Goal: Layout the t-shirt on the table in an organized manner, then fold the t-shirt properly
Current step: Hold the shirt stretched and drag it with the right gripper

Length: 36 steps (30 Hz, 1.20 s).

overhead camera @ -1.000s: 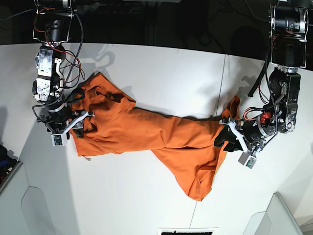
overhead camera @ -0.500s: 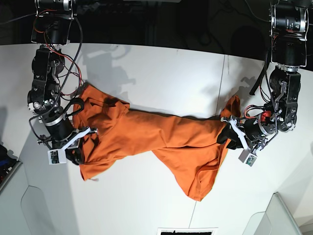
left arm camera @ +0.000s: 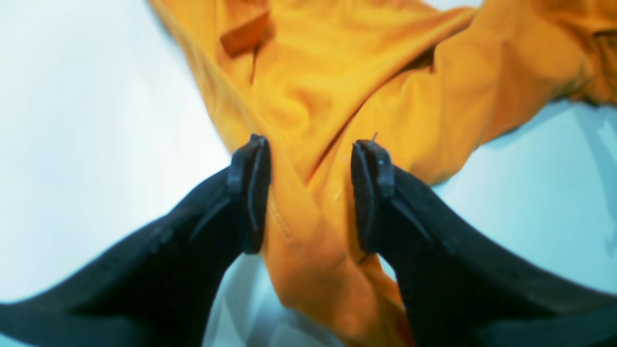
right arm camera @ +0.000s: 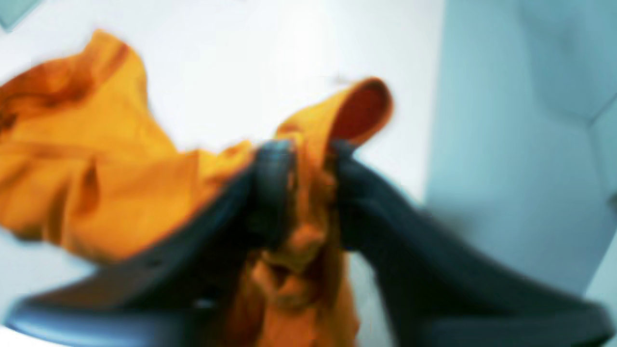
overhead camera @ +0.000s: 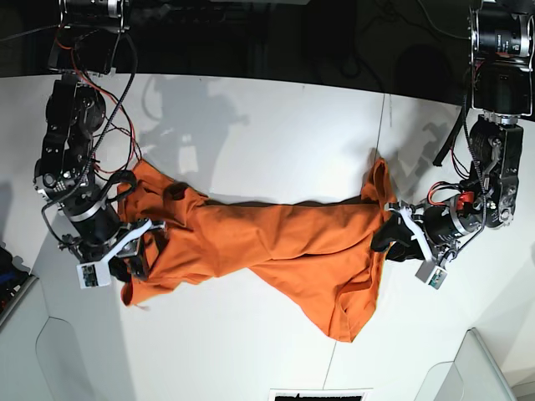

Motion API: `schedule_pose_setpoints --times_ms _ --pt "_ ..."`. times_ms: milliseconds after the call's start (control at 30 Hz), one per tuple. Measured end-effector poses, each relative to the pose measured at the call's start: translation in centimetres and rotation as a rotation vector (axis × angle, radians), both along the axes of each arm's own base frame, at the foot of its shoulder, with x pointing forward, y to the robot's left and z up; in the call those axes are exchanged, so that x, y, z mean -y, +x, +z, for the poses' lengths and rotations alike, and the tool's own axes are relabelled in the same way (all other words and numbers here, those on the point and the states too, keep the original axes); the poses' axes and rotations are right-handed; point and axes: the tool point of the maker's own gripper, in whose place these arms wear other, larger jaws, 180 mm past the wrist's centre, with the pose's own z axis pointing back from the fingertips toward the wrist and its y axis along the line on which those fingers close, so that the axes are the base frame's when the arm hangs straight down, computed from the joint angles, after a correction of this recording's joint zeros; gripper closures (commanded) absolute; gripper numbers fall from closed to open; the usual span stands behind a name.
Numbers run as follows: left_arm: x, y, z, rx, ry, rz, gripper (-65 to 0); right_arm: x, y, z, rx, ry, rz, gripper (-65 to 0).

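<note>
The orange t-shirt (overhead camera: 276,238) lies pulled out long across the white table (overhead camera: 267,125), twisted and creased, with one flap hanging toward the front. My left gripper (overhead camera: 391,238) is at the shirt's right end in the base view. In the left wrist view its black fingers (left arm camera: 250,193) stand apart on either side of a thick fold of the t-shirt (left arm camera: 328,82), so the left gripper (left arm camera: 311,193) is part open. My right gripper (overhead camera: 134,257) holds the other end. In the blurred right wrist view the right gripper (right arm camera: 311,183) pinches bunched cloth of the t-shirt (right arm camera: 96,183).
A thin dark seam (overhead camera: 380,125) runs across the table on the right side. Pale grey panels stand at the front left (overhead camera: 75,359) and front right (overhead camera: 472,368) corners. A black-and-white marker (overhead camera: 320,394) sits at the front edge. Behind the table's far edge it is dark.
My right arm has swung toward the front of the table, dragging its end of the shirt along. The left gripper has stayed about where it was. The shirt now lies no longer or tauter than before.
</note>
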Motion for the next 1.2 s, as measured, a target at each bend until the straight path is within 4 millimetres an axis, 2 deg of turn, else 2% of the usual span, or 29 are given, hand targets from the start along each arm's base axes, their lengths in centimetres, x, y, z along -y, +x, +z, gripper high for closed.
schedule_pose_setpoints --times_ms 167,400,567,700,833,1000,1067,1200 --pt "0.0 -0.2 -0.2 -0.01 0.005 -0.002 -29.7 1.1 -3.6 -4.4 -0.118 0.01 -0.051 -25.9" --pt "-0.3 -0.4 -0.6 -0.024 0.022 -0.003 -29.7 1.5 -6.1 -6.7 -0.168 0.037 -0.073 -25.9" --pt "-0.5 -0.4 -0.5 -0.026 0.023 -0.002 -29.7 2.6 -5.1 -5.8 -0.117 0.046 -0.168 -25.9" --pt "-0.1 -0.4 -0.2 -0.022 -0.01 -0.001 -29.7 2.7 -4.3 -5.5 -0.098 0.045 -0.172 -26.0" --pt "0.0 -0.4 -0.2 -0.022 -0.016 -0.001 -29.7 2.8 -3.2 -7.5 -0.15 0.049 -0.169 -30.0" --pt "0.0 -0.4 -0.2 -0.023 -0.013 -0.002 -29.7 1.2 -1.9 -10.0 -0.216 0.088 -0.103 -29.8" --pt "0.0 -0.4 -0.2 -0.023 -0.012 -0.002 -29.7 0.4 -1.9 -10.5 -0.23 0.086 -0.081 -25.1" --pt "0.0 -0.4 -0.2 -0.023 -0.012 -0.002 -29.7 -0.5 -2.0 -10.6 -0.233 0.087 -0.055 -3.9"
